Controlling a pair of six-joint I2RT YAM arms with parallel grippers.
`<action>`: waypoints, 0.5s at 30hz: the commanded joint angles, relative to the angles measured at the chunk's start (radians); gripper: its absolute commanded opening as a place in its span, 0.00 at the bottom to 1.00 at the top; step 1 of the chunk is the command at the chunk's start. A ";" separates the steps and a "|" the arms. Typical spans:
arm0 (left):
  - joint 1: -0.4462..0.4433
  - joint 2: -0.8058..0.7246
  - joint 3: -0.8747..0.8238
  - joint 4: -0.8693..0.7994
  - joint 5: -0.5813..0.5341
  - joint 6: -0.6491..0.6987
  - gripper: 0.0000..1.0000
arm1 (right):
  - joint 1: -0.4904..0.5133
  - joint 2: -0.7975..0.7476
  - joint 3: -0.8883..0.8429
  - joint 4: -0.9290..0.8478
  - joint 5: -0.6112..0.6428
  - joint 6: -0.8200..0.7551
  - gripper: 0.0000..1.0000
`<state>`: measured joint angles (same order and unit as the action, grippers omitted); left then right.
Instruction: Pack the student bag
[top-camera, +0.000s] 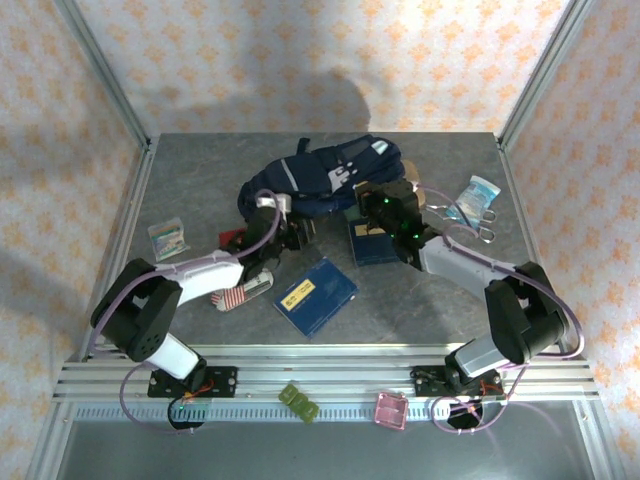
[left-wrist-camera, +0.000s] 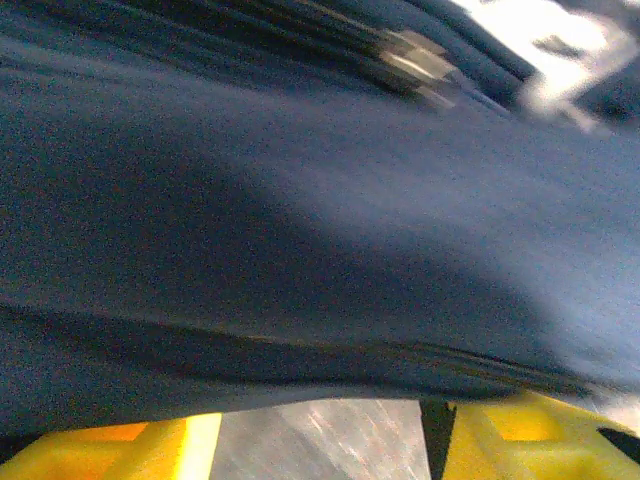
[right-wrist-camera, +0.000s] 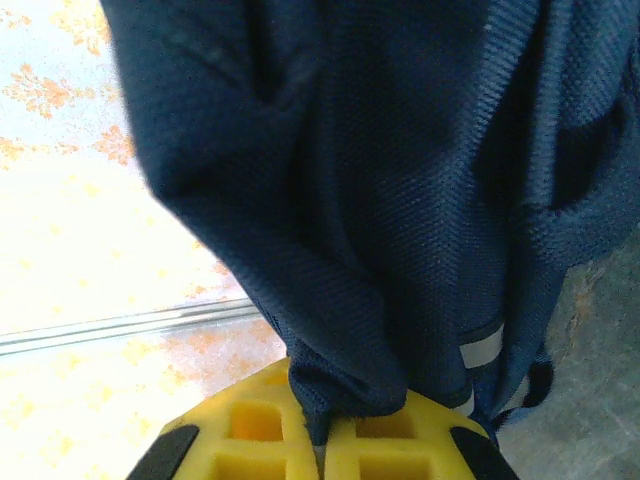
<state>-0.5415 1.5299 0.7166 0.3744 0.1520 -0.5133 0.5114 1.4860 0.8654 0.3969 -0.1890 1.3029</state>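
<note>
Top external view, contents of tabletop (top-camera: 430, 300):

- Student bag (top-camera: 325, 172): navy-blue fabric, pale stripe and light patches showing. It lies crumpled at the far middle of the tabletop, between the two grippers.
- Left gripper (top-camera: 292, 232): at the bag's near-left edge, against the fabric.
- Right gripper (top-camera: 372, 200): at the bag's near-right edge, in the fabric.
- Book, navy with yellow label (top-camera: 315, 295): flat at near centre, apart from the bag.
- Second navy book (top-camera: 372, 240): flat, just under the right arm and close to the bag's near edge.
- Pale blue packet (top-camera: 478, 192) with scissors (top-camera: 478, 222): far right, apart from the bag.
- Small green-and-white pack (top-camera: 168, 237): left side, well apart from the bag.
- Red-and-white striped item (top-camera: 232, 297): beside the left arm.
- Green piece (top-camera: 297, 403) and pink piece (top-camera: 390, 410): on the front rail.

Left wrist view: the left gripper (left-wrist-camera: 320, 440) has its yellow fingers (left-wrist-camera: 110, 445) standing apart, with grey tabletop visible between them. Bag fabric (left-wrist-camera: 300, 220) spreads across just ahead of the tips. Nothing is seen clamped, so it reads as released.

Right wrist view: the right gripper (right-wrist-camera: 320, 425) is clenched. Its yellow fingers (right-wrist-camera: 250, 430) meet on a fold of the bag (right-wrist-camera: 380, 200), which is pinched between them.
</note>
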 joint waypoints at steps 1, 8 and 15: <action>-0.038 -0.017 -0.045 0.204 0.022 0.043 0.57 | 0.043 0.017 0.037 0.097 -0.052 0.038 0.00; -0.149 0.022 -0.096 0.371 -0.182 0.195 0.59 | 0.055 0.031 0.052 0.100 -0.032 0.047 0.00; -0.184 0.088 -0.099 0.479 -0.397 0.288 0.62 | 0.055 0.030 0.052 0.116 -0.044 0.047 0.00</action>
<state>-0.7303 1.5833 0.5945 0.7517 -0.0898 -0.3092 0.5491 1.5307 0.8677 0.4133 -0.1902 1.3319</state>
